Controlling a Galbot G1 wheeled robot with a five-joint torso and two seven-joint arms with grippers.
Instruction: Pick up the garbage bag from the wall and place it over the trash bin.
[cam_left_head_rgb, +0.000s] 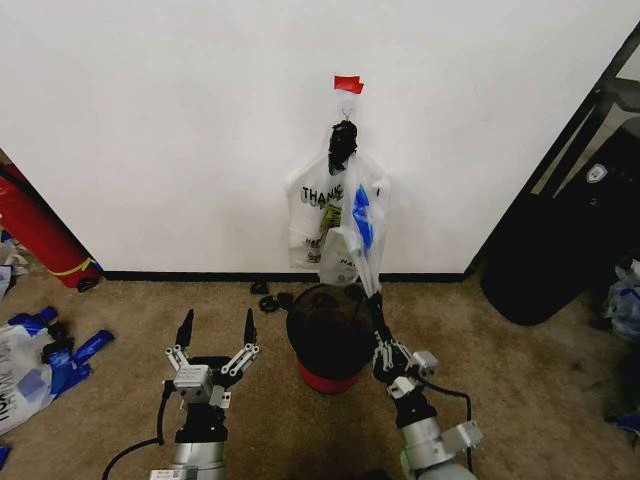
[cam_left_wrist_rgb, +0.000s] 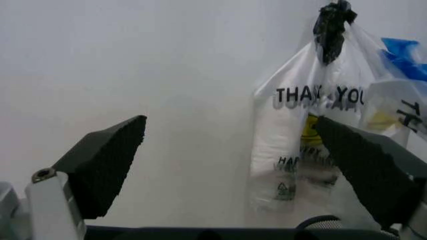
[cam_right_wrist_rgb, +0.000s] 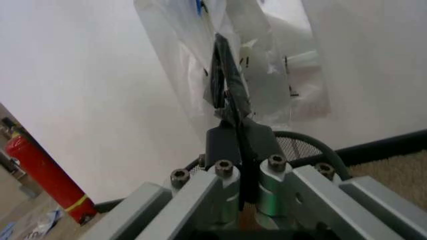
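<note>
Two bags hang from the hook under red tape (cam_left_head_rgb: 348, 84) on my plain white wall (cam_left_head_rgb: 180, 130): the thin see-through garbage bag with blue handles (cam_left_head_rgb: 362, 232) in front of a see-through whitish "THANK YOU" bag (cam_left_head_rgb: 312, 210). My right end effector (cam_left_head_rgb: 377, 308) is closed on its lower edge, presumably to draw it off over the round black wire-mesh trash bin (cam_left_head_rgb: 330, 338) directly below. My left end effector (cam_left_head_rgb: 215, 331) waits open above tan carpet (cam_left_head_rgb: 120, 420), a red extinguisher (cam_left_head_rgb: 35, 228) far left.

We observe a see-through garbage bag (cam_left_head_rgb: 362, 222) with blue handles, a black mesh trash bin (cam_left_head_rgb: 330, 330) with red base, and a white wall (cam_left_head_rgb: 180, 130).
</note>
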